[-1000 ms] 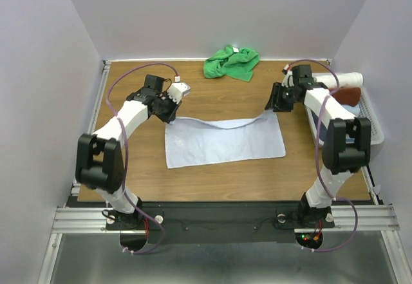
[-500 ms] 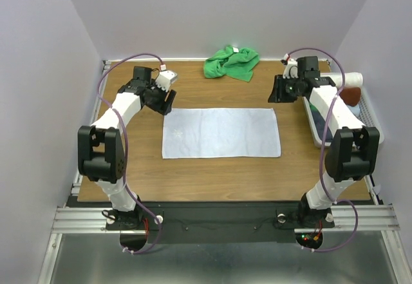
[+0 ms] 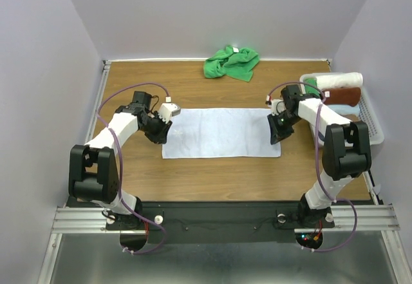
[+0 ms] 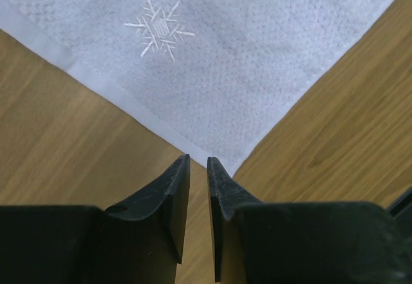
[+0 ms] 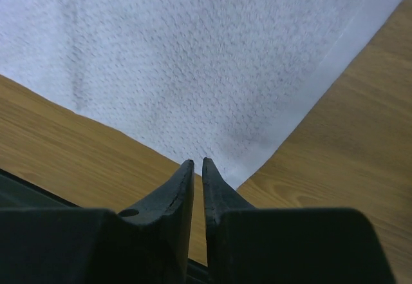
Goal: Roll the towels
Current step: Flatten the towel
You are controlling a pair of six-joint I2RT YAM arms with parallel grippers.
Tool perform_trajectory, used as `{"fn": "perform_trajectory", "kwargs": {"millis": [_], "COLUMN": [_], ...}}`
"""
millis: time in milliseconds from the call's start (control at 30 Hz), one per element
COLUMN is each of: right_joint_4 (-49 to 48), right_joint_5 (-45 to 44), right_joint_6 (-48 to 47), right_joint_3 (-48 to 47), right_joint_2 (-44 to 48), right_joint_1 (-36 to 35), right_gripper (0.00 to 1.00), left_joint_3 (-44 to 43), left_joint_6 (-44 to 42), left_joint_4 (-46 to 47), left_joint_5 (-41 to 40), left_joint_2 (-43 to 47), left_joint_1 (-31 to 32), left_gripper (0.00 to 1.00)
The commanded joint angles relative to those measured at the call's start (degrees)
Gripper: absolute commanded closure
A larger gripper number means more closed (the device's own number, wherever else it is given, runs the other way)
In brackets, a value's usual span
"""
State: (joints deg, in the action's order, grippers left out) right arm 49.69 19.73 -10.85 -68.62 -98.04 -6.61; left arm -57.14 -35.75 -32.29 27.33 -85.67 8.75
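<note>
The pale bluish-white towel [image 3: 222,132] lies spread flat in the middle of the table, a white snowflake stitched near its left end [image 4: 159,31]. My left gripper [image 3: 159,133] is low at the towel's left edge. Its jaws [image 4: 198,160] stand a narrow slit apart with bare wood between them and a towel corner just past the tips. My right gripper [image 3: 278,133] is low at the right edge. Its jaws [image 5: 198,161] are also a thin slit apart, tips at a corner of the towel [image 5: 193,58], nothing gripped. The green towel [image 3: 232,63] lies crumpled at the far edge.
A grey basket [image 3: 373,129] stands at the table's right side, holding a cream-white rolled towel [image 3: 336,80] and a brown rolled towel [image 3: 342,95]. The table's raised rim runs along the far and left edges.
The pale towel, held up by its far edge a second ago, was let go and now lies flat. Both grippers came nearer and lower to its side edges, and the right one's jaws narrowed while the left one's opened slightly.
</note>
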Motion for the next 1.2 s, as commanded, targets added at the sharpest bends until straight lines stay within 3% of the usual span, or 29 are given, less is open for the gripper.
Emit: {"fn": "perform_trajectory", "kwargs": {"millis": [0, 233, 433, 667, 867, 1167], "right_joint_4": [1.9, -1.1, -3.6, -5.0, -5.2, -4.6], "right_joint_5": [-3.7, -9.4, -14.6, -16.8, -18.2, -18.3], "right_joint_6": [-2.9, -4.8, -6.0, -7.3, -7.2, -7.7], "right_joint_3": [1.6, 5.6, 7.4, 7.7, 8.2, 11.7], "right_joint_2": [-1.4, -4.0, -5.0, -7.2, -7.3, -4.4], "right_joint_1": [-1.0, -1.3, -1.3, -4.2, -11.4, -11.8], "right_gripper": [0.84, 0.83, 0.82, 0.79, 0.76, 0.71], "left_joint_3": [0.5, 2.0, 3.4, 7.0, 9.1, 10.1], "left_joint_6": [-3.4, -3.5, -1.3, -2.2, -2.7, -2.7], "left_joint_4": [-2.9, -2.3, -0.8, -2.2, -3.7, -3.4], "left_joint_5": [2.8, 2.7, -4.2, -13.4, -15.6, -16.5], "left_joint_2": [-0.1, -5.3, -8.3, -6.0, -2.8, -2.0], "left_joint_1": [0.8, 1.4, 1.4, 0.9, 0.6, -1.2], "left_gripper": [0.72, 0.72, 0.80, 0.86, 0.89, 0.90]}}
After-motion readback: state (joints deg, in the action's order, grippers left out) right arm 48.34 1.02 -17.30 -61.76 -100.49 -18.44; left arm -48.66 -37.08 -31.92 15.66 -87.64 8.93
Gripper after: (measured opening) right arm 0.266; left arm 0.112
